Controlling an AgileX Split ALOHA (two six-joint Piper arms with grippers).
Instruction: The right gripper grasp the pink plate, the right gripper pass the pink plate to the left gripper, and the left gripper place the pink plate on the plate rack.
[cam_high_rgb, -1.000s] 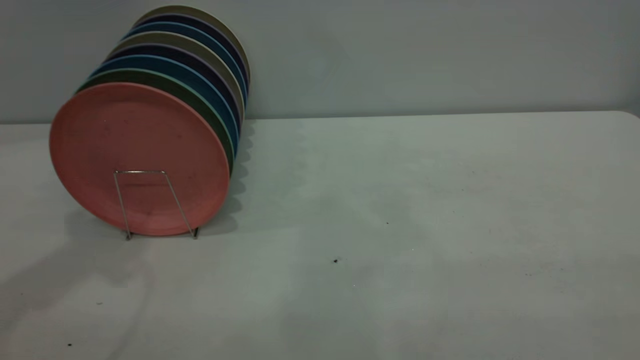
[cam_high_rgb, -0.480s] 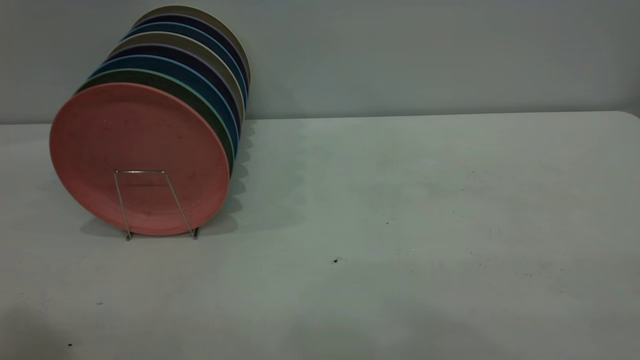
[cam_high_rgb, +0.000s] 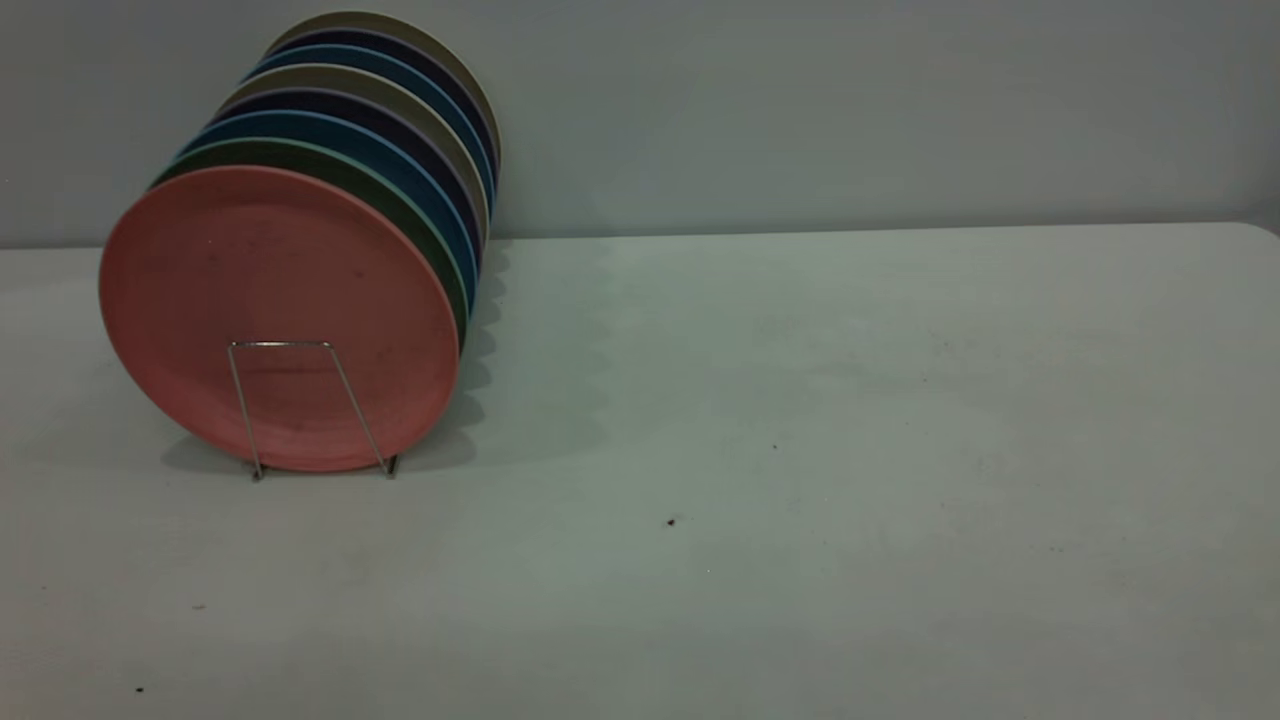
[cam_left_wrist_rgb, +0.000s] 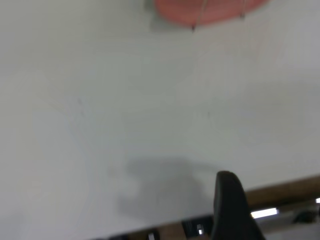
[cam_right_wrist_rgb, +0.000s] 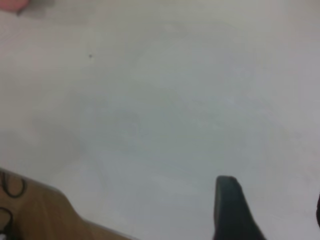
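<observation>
Shadows at lower left have gone; pink plate (cam_high_rgb: 270, 290) stands in plate rack (cam_high_rgb: 280, 344), task likely done; right gripper (cam_right_wrist_rgb: 272, 200) spread; left gripper (cam_left_wrist_rgb: 231, 207) unclear.

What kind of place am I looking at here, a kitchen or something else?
Probably a robot test bench rather than a kitchen: a bare white table against a blank wall, a wire plate rack holding a row of coloured plates with a pink plate in front, and a black gripper finger at the table's edge.

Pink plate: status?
Pink plate upright at the front of the plate rack. Both end effectors away from it, holding nothing. Nothing in the way.
</observation>
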